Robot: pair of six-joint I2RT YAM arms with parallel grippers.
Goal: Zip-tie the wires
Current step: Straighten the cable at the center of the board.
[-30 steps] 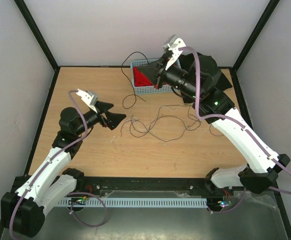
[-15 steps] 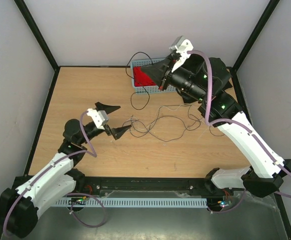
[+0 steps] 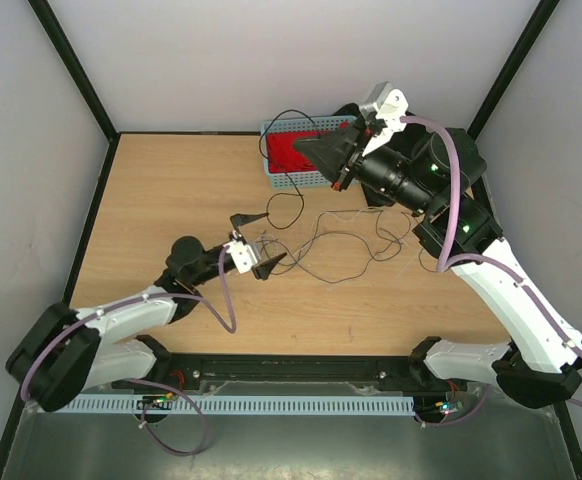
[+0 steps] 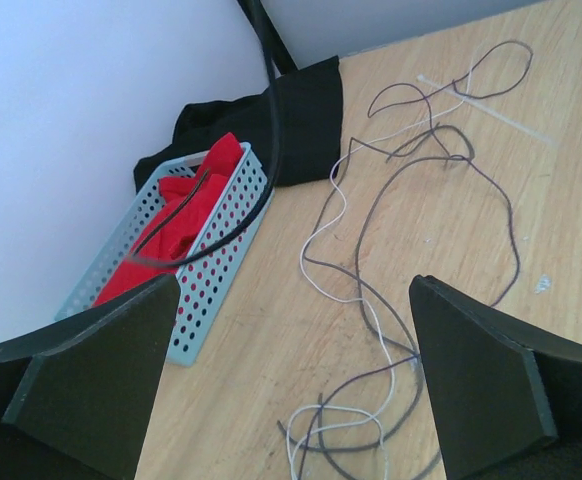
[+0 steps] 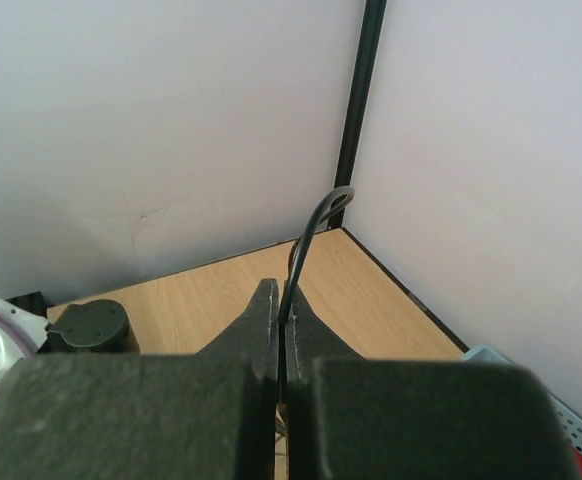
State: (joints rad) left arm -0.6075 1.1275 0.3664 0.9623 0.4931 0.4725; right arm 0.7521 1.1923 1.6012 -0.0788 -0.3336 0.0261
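Note:
The wires [image 3: 323, 243] lie as thin dark loops with a pale strand on the wooden table, mid-right. In the left wrist view they [image 4: 411, 175] curl between and beyond my fingers. My left gripper [image 3: 261, 243] is open wide and empty, over the wires' left end, which also shows in its wrist view [image 4: 293, 300]. My right gripper [image 3: 309, 148] hovers above the basket, shut on a thin black strand [image 5: 306, 250] that rises from its fingertips [image 5: 267, 300]. That strand loops over the basket [image 3: 286, 118] and hangs toward the table.
A pale blue perforated basket [image 3: 293, 181] with red contents [image 3: 293, 152] stands at the back middle; it also shows in the left wrist view [image 4: 221, 250]. A black shape [image 4: 306, 105] lies behind it. Black frame posts and white walls enclose the table.
My left arm has stretched forward and right, bringing its open gripper over the wires' left end. My right gripper has moved slightly to the right with the black strand, still partly covering the basket.

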